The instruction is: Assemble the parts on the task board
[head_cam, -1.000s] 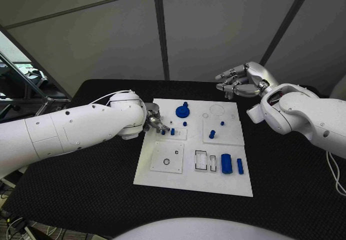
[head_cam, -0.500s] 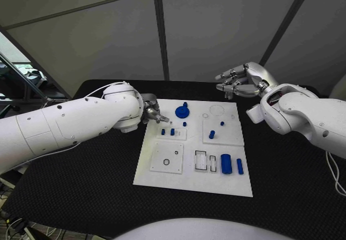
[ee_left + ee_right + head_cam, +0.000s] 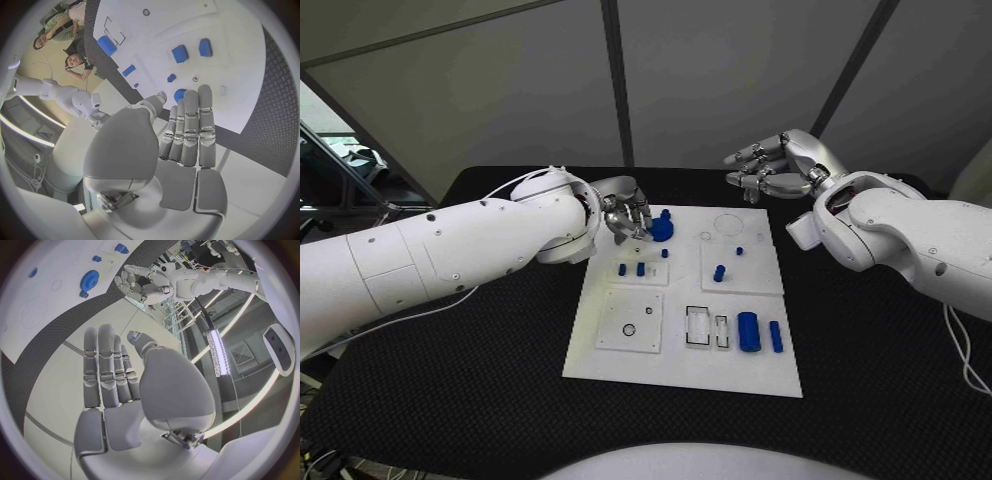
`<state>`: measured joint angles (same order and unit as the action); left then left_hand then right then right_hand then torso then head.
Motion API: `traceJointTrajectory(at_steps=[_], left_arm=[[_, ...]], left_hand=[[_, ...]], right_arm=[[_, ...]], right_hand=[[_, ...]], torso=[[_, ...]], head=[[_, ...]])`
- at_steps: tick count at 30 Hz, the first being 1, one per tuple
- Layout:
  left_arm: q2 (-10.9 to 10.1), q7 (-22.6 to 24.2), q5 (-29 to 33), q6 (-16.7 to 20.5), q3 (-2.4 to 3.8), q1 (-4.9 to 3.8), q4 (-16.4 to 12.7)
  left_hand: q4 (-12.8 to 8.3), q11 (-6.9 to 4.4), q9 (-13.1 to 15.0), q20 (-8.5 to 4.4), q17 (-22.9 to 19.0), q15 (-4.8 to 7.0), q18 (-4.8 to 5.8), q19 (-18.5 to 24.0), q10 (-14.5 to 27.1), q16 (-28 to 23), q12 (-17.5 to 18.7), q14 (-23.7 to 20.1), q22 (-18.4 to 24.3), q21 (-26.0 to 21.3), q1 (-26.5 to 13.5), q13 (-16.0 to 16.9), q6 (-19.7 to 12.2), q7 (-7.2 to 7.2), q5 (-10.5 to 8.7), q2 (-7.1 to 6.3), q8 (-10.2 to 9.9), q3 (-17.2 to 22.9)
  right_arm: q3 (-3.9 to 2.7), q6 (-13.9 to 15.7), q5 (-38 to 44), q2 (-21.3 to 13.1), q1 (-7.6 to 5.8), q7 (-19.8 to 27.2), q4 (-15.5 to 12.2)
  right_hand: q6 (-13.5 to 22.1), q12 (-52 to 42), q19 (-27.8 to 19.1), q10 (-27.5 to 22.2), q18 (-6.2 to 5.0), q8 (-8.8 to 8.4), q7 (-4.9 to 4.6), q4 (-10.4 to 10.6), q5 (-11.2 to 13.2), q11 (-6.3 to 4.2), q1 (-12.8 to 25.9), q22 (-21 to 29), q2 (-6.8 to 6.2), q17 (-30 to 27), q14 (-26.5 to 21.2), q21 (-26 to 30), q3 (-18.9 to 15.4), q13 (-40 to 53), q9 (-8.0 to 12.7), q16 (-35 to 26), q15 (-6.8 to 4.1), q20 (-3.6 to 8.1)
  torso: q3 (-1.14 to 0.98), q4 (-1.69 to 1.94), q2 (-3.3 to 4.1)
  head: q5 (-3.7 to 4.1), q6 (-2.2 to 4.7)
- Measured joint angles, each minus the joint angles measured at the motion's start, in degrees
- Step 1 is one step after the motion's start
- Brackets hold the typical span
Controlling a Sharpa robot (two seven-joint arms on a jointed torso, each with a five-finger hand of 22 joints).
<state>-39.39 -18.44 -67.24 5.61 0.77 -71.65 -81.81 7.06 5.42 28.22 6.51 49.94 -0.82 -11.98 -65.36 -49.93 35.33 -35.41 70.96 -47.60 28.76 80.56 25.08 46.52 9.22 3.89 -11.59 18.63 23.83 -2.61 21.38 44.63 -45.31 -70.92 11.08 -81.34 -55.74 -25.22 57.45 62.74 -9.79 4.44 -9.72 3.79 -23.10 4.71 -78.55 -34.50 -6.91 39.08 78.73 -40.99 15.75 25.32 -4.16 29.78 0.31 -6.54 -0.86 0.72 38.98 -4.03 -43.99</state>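
Black textured matting covers the table (image 3: pixel 473 380) before me, and grey wall panels stand behind it. On the mat lies the white rectangular task board (image 3: pixel 678 372), with dark cloth open on every side of it.

My left hand (image 3: pixel 626 214) now sits at the board's far left corner, just beside the round blue gear-shaped part (image 3: pixel 661 227). A second ago it was by the two small blue pegs (image 3: pixel 630 269) that stand upright in the left middle plate; half a second ago it was still near them. My left wrist view shows its fingers (image 3: pixel 190 125) straight and laid side by side, nothing between them, hovering above the board with the gear part (image 3: pixel 180 94) just past the fingertips. I cannot tell whether a fingertip touches the gear.

My right hand (image 3: pixel 773 164) hangs off the board's far right corner, well apart from every part, much where it was before. Its fingers (image 3: pixel 106 370) lie extended, close together and holding nothing.

The parts look unmoved. One blue peg (image 3: pixel 720 272) stands in the right middle plate with a smaller one (image 3: pixel 741 245) behind it. A thick blue cylinder (image 3: pixel 749 331) and a thin blue bar (image 3: pixel 776 336) lie side by side near the board's right edge, beside two dark-outlined rectangular slots (image 3: pixel 705 328). The near left plate (image 3: pixel 632 322) carries a small ring, and the mat near me lies open.
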Motion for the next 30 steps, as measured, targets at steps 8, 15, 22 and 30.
traceJointTrajectory(at_steps=[8, 15, 22, 30], left_arm=[[2.0, 7.5, -4.8, 3.6, -1.93, 0.59, 2.5], [3.7, 10.7, -10.2, 4.3, -2.69, 0.98, 4.2], [5.3, 12.0, -13.4, 3.8, -3.44, 1.42, 6.1], [6.7, 12.6, -15.3, 2.8, -3.62, 1.96, 7.7]], left_hand=[[-0.5, -0.29, -7.3, -0.56, 5.8, 0.34, 3.02, -7.7, -0.9, 15.6, 5.5, 6.4, -5.9, 9.0, 0.5, -7.6, 2.9, -0.85, 0.0, -0.39, -3.3, -3.0], [-0.5, -1.0, -11.7, -1.2, 13.6, 1.01, 6.15, -15.3, -2.7, 29.7, 8.4, 11.7, -19.7, 28.3, 0.6, -12.0, 5.0, -1.53, 0.0, -0.27, -5.3, -5.3], [-0.3, -1.39, -14.3, -1.61, 15.9, 1.23, 7.0, -16.7, -4.0, 34.6, 10.9, 12.7, -23.3, 32.9, 1.0, -14.9, 6.6, -1.97, 0.0, 0.14, -6.2, -5.9], [-0.5, -1.52, -15.4, -1.9, 16.6, 1.44, 5.36, -17.4, -5.4, 36.3, 12.1, 12.9, -24.9, 34.8, 1.4, -16.4, 7.8, -2.06, 0.0, 0.47, -6.6, -6.1]], right_arm=[[0.0, 0.0, 0.0, 0.0, 0.0, 0.0, -0.1], [0.0, 0.0, 0.0, 0.0, 0.0, 0.0, -0.1], [0.0, 0.0, 0.0, 0.2, 0.0, 0.0, -0.1], [0.0, 0.0, 0.0, 0.4, 0.0, 0.0, -0.1]], right_hand=[[0.0, 0.0, 0.0, 0.0, 0.0, 0.0, 0.0, 0.0, 0.0, 0.0, 0.0, 0.0, 0.0, 0.0, 0.0, 0.0, 0.0, 0.0, 0.0, 0.0, 0.0, 0.0], [0.0, 0.0, 0.0, 0.0, 0.0, 0.0, 0.0, 0.0, 0.0, 0.0, 0.0, 0.0, 0.0, 0.0, 0.0, 0.0, 0.0, 0.0, 0.0, 0.0, 0.0, 0.0], [0.0, 0.0, 0.0, 0.0, 0.0, 0.0, 0.0, 0.0, 0.0, 0.0, 0.0, 0.0, 0.0, 0.0, 0.0, 0.0, 0.0, 0.0, 0.0, 0.0, 0.0, 0.0], [0.0, 0.0, 0.0, 0.0, 0.0, 0.0, 0.0, 0.0, 0.0, 0.0, 0.0, 0.0, 0.0, 0.0, 0.0, 0.0, 0.0, 0.0, 0.0, 0.0, 0.0, 0.0]], torso=[[-0.01, 0.01, 0.01], [0.03, 0.03, 0.01], [0.04, 0.05, 0.01], [0.04, 0.05, 0.04]], head=[[0.49, 0.23], [0.62, 0.59], [0.52, 0.8], [0.8, 0.75]])
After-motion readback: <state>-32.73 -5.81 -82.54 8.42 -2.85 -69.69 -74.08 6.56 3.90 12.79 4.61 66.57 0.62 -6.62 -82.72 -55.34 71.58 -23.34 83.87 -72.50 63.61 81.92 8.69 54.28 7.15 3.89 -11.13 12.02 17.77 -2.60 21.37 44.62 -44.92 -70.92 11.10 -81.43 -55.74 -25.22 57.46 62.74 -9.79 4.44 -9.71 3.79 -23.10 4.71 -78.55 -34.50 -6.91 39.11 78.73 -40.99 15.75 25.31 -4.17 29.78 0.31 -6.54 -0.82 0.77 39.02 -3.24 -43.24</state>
